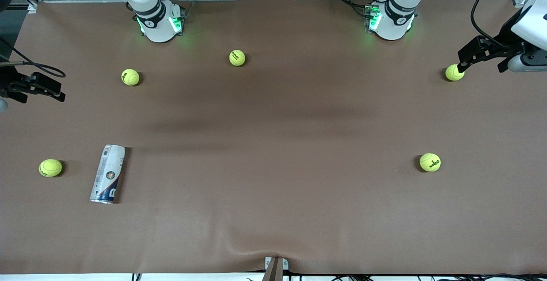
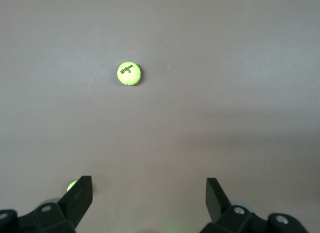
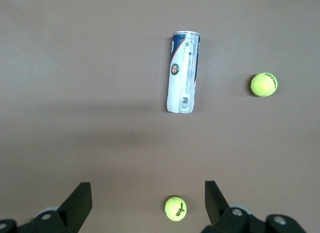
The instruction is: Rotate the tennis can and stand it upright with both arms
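The tennis can (image 1: pixel 107 174) lies on its side on the brown worktop (image 1: pixel 273 144), near the right arm's end and closer to the front edge, with its navy end toward that edge. A tennis ball (image 1: pixel 50 167) rests beside it, apart. The right hand (image 3: pixel 145 203) hangs over the right arm's end, fingers spread and holding nothing. The left hand (image 2: pixel 147 198) hangs over the left arm's end, also spread and free, above another ball (image 1: pixel 454 72).
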